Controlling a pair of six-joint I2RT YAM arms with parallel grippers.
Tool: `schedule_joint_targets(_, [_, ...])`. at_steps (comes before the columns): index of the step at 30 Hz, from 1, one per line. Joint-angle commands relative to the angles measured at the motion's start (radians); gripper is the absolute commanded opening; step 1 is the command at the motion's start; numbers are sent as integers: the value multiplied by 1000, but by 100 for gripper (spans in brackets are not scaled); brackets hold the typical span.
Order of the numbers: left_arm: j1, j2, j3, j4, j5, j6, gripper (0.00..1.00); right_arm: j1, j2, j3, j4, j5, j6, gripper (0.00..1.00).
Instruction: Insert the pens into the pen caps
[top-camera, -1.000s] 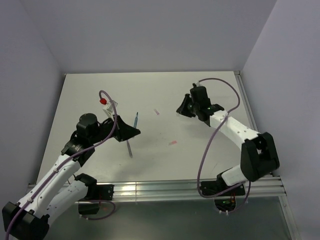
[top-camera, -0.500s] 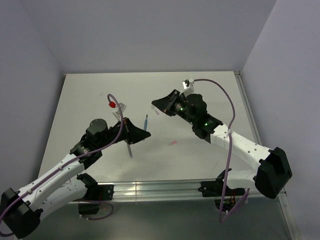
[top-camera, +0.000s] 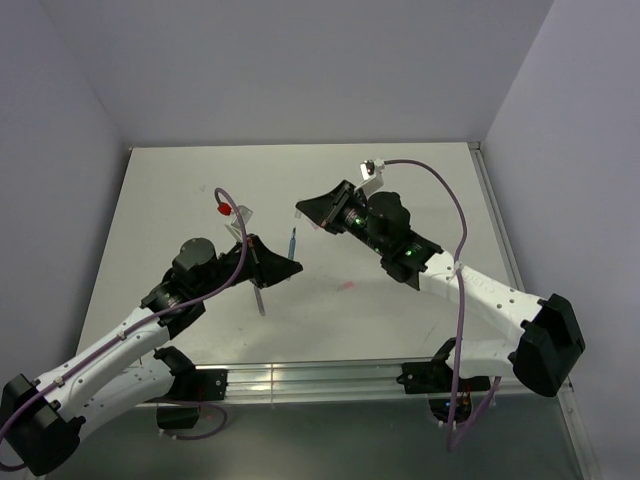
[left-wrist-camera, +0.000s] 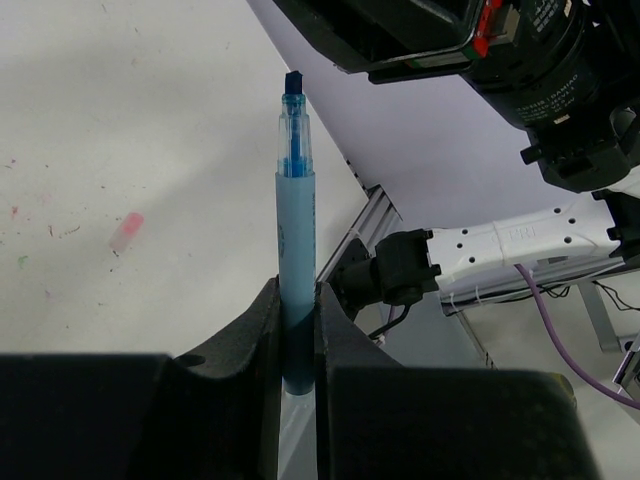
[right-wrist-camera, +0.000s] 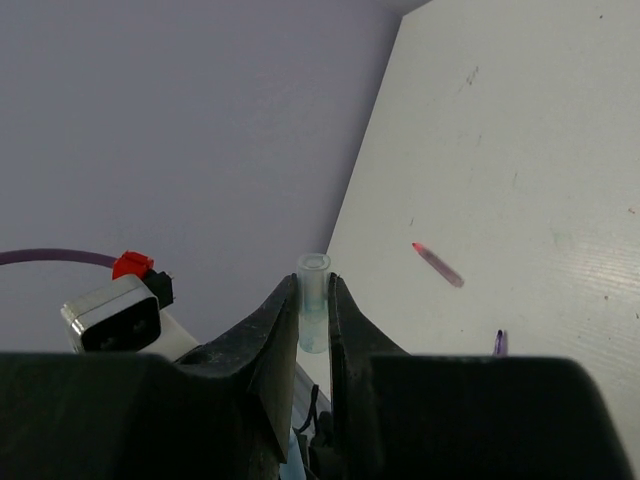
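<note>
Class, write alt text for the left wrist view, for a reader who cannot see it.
The left pincer grips a blue pen, its uncapped tip pointing up the frame toward the right arm, dark at the top. A small pink cap lies on the white table to the left of the pen.

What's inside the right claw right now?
A pale translucent pen cap, pinched between the fingers of the right claw with its open end pointing outward. Its base shows down between the fingers, a rounded, closed end.
</note>
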Motion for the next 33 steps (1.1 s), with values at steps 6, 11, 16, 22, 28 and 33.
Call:
schedule_joint_targets(6, [-6,3,11,19,-24,19,0,34,-44,49,11,26,-22,0])
schedule_joint_targets(11, [-6,13,20,10,-33,26,0,40,-67,30,14,35,-25,0])
schedule_joint_targets(16, [-7,18,21,7,-36,31,0,43,-75,33,-3,30,-37,0])
schedule_joint_targets(22, [-6,15,34,-4,-38,40,0,52,-65,30,-18,35,-46,0])
schedule_joint_targets(28, [-6,16,32,-7,-41,42,0,57,-55,29,-17,38,-53,0])
schedule_joint_targets(33, [-6,15,35,-7,-38,42,0,67,-47,47,-44,61,-71,0])
